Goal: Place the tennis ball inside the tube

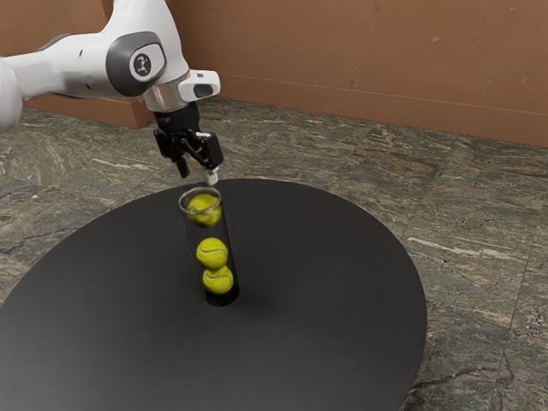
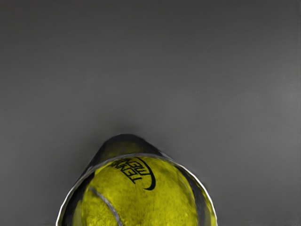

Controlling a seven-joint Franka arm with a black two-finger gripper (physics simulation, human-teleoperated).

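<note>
Above the tube's mouth, my gripper [image 1: 198, 175] is open, its two fingertips apart with no ball between them. The clear tube [image 1: 227, 248] stands upright on the round table. Inside it, the top tennis ball [image 1: 204, 209] is just under the rim, with a gap below it. Lower down, a second ball [image 1: 212, 253] rests against the bottom ball [image 1: 217, 280]. In the wrist view, the top ball [image 2: 141, 197], with black lettering, is inside the ring of the tube's rim [image 2: 207, 188], under my hand.
The round black table [image 1: 342, 282] surrounds the tube's base, and its curved far edge is a little behind the tube. Beyond it are a stone-patterned floor [image 1: 454, 197] and a brown wall [image 1: 368, 60].
</note>
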